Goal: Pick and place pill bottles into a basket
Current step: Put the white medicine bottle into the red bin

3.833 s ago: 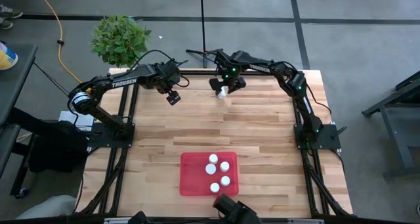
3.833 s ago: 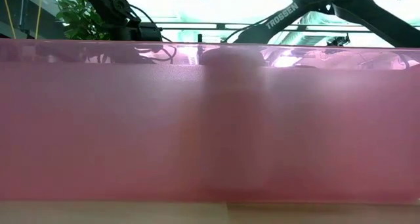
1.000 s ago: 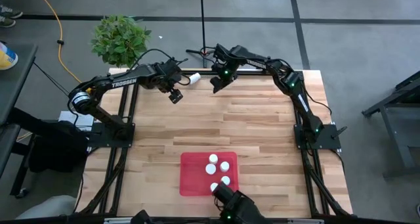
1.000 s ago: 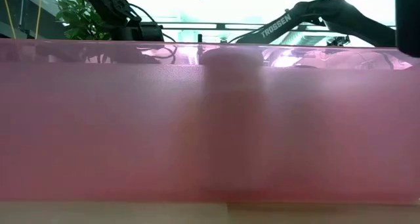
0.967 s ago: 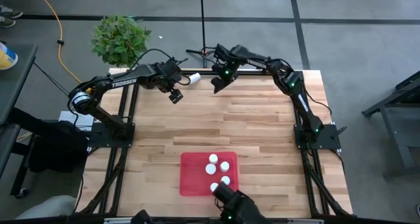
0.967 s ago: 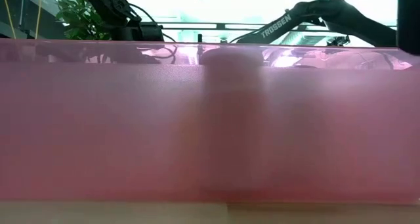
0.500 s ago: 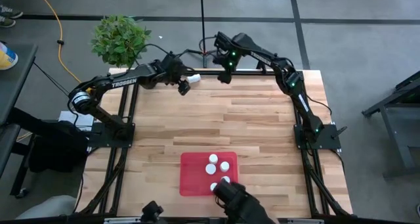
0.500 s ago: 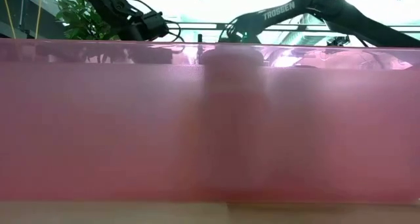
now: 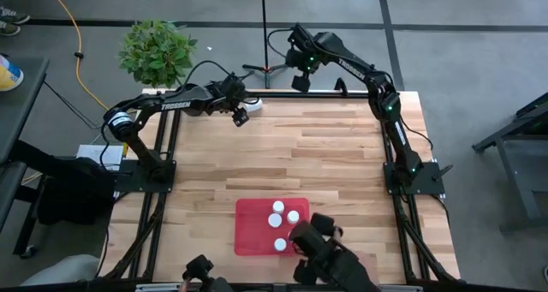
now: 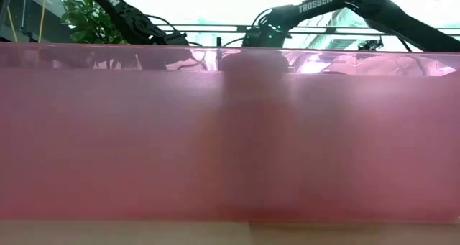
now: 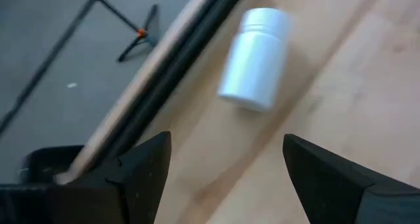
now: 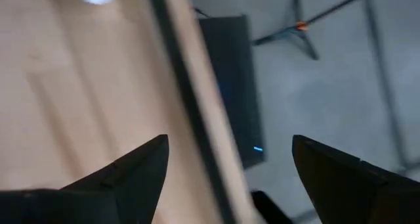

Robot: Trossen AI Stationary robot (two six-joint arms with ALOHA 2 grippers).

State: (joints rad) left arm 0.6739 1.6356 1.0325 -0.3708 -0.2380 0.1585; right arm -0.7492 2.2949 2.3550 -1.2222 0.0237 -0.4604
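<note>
Since the last interval, the sixth pill bottle (image 11: 254, 58) has left my right gripper (image 9: 300, 80) and now lies on its side on the table (image 9: 342, 155), close to the far edge rail. It is just beside my left gripper (image 9: 241, 114) and not touching it.

**Right gripper.** It has lifted away and swung out past the far edge of the table. Its fingers are spread and nothing sits between them. Its wrist view shows mostly the floor and the table rail.

**Left gripper.** It has moved along the far edge toward the fallen bottle. Its fingers are also spread, with nothing gripped. In the wrist view the bottle lies ahead of the fingertips, white cap pointing away and body angled across the wood grain.

**Basket.** The red basket (image 9: 250, 232) stands at the near side of the table, well apart from the loose bottle. Four white caps (image 9: 278, 208) show inside it. Dark equipment (image 9: 330, 253) at the near edge has moved over the basket's corner, so the rest of its contents cannot be counted.

**Consequence for the task.** One bottle remains outside the basket, and I judge that the pickup has passed to my left arm. The bottle lies near the edge and can roll, so a poor closing could push it off the table.
</note>
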